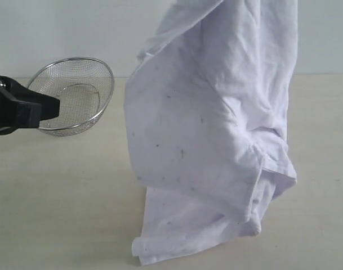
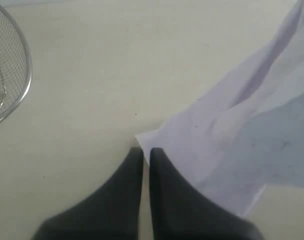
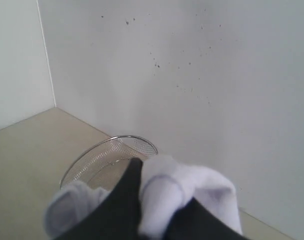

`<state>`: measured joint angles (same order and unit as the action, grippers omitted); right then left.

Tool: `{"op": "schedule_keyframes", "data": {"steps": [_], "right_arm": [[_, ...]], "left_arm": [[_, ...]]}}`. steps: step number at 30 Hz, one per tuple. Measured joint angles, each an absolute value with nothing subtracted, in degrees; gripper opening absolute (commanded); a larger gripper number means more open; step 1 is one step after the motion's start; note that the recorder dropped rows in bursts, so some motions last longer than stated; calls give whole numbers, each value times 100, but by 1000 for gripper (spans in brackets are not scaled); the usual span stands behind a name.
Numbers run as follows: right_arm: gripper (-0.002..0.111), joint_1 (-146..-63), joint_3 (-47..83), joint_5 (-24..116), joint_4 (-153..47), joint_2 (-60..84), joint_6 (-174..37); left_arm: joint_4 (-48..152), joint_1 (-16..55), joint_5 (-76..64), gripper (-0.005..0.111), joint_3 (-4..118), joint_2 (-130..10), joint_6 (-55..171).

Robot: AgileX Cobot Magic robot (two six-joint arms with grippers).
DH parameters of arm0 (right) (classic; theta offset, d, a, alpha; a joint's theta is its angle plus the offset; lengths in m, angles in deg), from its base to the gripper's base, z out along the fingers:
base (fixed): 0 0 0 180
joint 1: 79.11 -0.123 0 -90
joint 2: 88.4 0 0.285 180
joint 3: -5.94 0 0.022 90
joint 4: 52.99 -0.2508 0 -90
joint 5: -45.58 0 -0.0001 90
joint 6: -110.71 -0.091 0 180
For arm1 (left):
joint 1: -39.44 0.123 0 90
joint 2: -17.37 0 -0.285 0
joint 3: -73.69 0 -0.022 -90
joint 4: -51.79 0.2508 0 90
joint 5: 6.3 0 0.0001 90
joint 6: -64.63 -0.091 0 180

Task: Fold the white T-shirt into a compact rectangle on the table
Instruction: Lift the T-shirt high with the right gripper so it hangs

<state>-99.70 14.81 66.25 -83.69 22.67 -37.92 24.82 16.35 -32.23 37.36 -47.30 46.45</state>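
Note:
The white T-shirt (image 1: 210, 129) hangs in a long bunched drape from above the top of the exterior view, and its lowest hem rests on the table (image 1: 58, 191). My right gripper (image 3: 161, 182) is shut on a wad of the shirt's cloth (image 3: 196, 187), held high; it is out of the exterior view. Far to the left of the shirt, my left gripper (image 1: 56, 107) hovers with its black jaws shut and nothing between them. In the left wrist view a corner of the shirt (image 2: 241, 135) lies on the table beyond that gripper's (image 2: 146, 150) tips.
A round wire-mesh basket (image 1: 75, 93) stands at the back left of the table, just behind my left gripper, and shows in both wrist views (image 2: 12, 85) (image 3: 112, 152). A pale wall (image 3: 191, 75) rises behind the table.

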Motion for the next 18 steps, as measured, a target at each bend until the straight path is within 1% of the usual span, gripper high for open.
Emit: {"op": "schedule_keyframes", "data": {"steps": [4, 9, 13, 18], "right_arm": [[0, -9970, 1064, 6934, -8491, 2303, -3791], [0, -9970, 909, 7315, -8524, 2424, -3791], [0, -9970, 909, 7528, -8524, 2413, -3791], [0, -9970, 909, 7558, -8524, 2413, -3843]], "left_arm": [[2482, 1635, -3035, 5, 3702, -4864, 4536], [2302, 1603, -2568, 5, 3342, -5774, 4294], [1645, 1281, -2064, 5, 3301, -6629, 3385], [783, 820, -1651, 5, 3589, -7687, 1973]]}}
